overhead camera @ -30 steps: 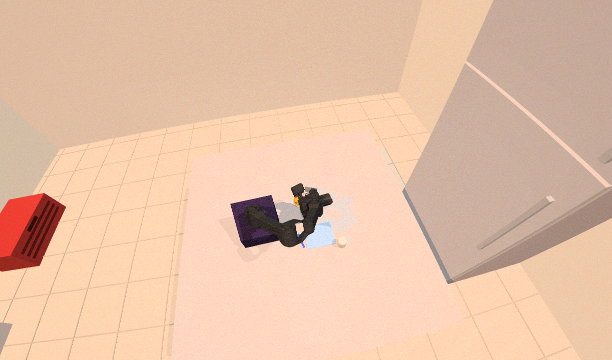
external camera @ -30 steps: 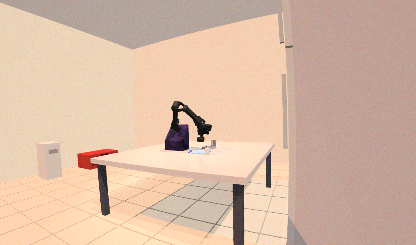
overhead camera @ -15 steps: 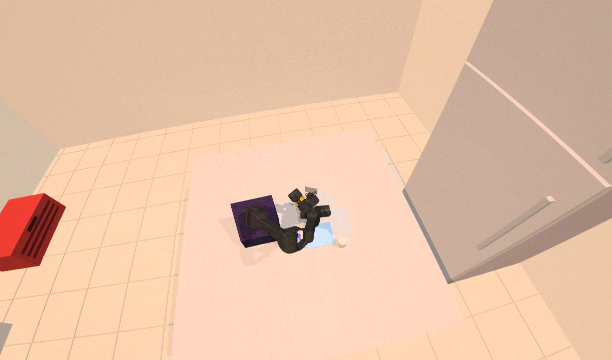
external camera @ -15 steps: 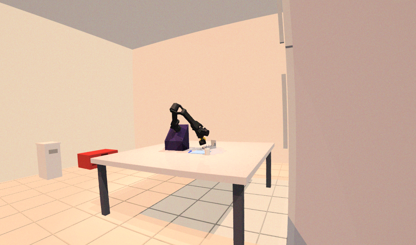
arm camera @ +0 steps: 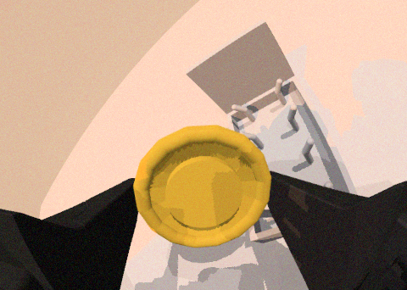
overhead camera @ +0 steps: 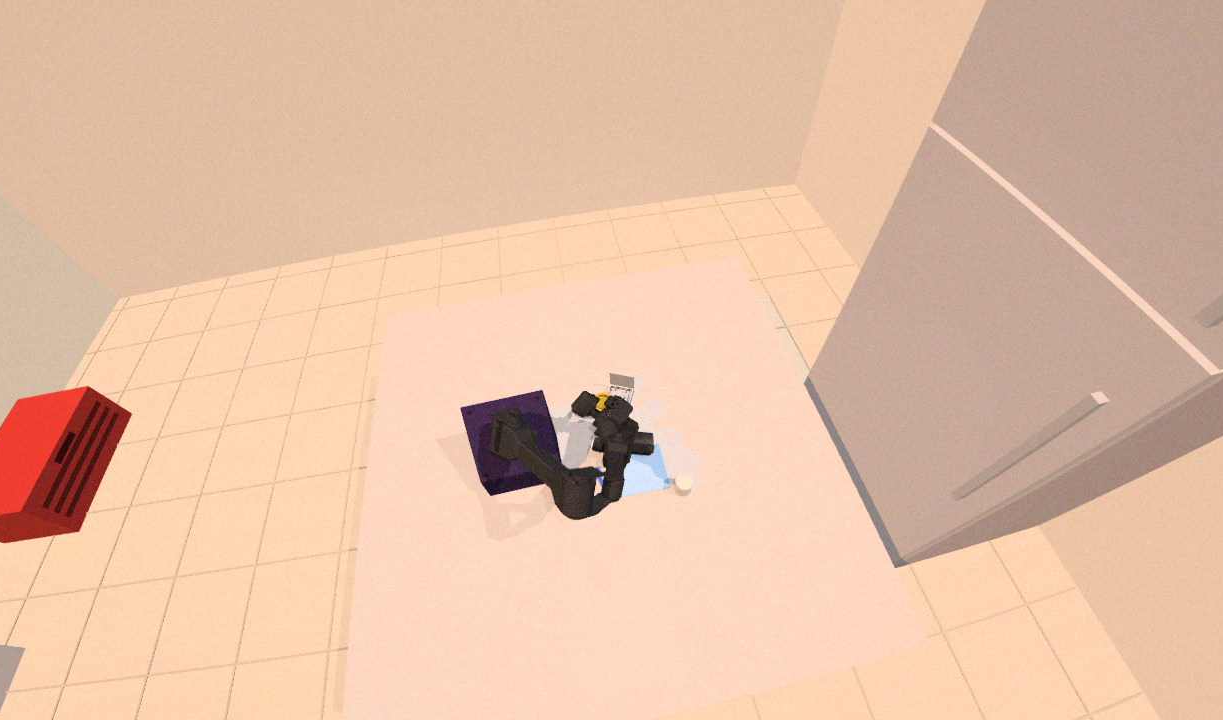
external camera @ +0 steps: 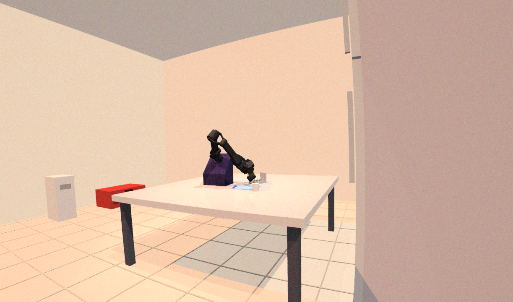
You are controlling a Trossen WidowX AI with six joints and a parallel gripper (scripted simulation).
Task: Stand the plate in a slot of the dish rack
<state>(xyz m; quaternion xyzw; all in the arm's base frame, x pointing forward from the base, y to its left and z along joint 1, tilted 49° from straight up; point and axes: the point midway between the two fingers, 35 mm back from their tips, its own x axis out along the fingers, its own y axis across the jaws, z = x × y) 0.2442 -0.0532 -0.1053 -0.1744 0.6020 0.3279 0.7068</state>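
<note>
The yellow round plate is held by its edges between the two black fingers of my gripper, which is shut on it. In the wrist view its hollow face is turned to the camera. The grey dish rack has upright pegs in two rows and a flat grey panel at its far end. In the wrist view the plate overlaps the rack's left side and the right finger covers part of its near end. Whether the plate touches the rack cannot be told.
A light blue sheet lies beside the rack, with a cream cup near its corner. A small blue object is at the sheet's edge. The arm's dark purple base block stands on the table.
</note>
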